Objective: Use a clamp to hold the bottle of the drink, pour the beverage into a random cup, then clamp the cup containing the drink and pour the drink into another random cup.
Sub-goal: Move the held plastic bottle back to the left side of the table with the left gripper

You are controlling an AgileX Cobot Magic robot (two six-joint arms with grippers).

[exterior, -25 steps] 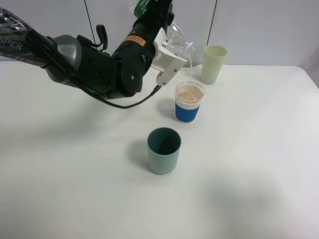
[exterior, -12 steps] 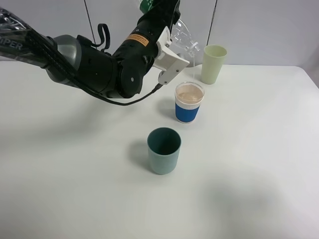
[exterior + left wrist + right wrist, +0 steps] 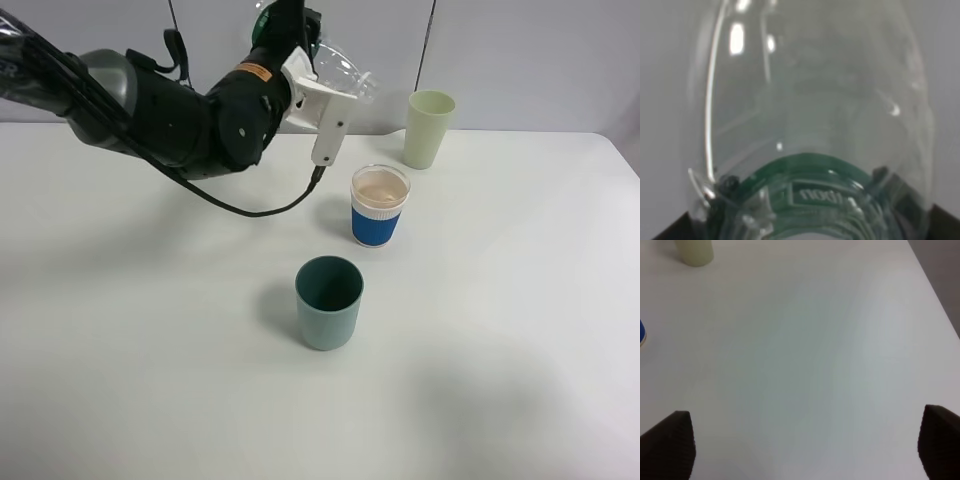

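White tabletop (image 3: 520, 330) under a grey panelled wall carries 3 cups. At the upper middle of the exterior high view the left claw (image 3: 290, 25) is closed around the bottle (image 3: 338, 72). The bottle is tilted, with its clear end toward the right of the frame, above and left of the blue-banded cup (image 3: 380, 206). No drink is visible inside the bottle. The blue-banded cup, just right of the centre, is nearly full of a pale brown drink. A pale green cup (image 3: 430, 128) stands at the upper right, and a teal cup (image 3: 329, 302) below the centre seems empty. The right claw (image 3: 803, 445) hangs over bare tabletop, its fingers wide apart with nothing between them. I judge the 1st pour is done and the bottle must now be put away. The next move calls for a firm, level grip on the full cup, then a slow tilt over 1 of the other 2 cups.
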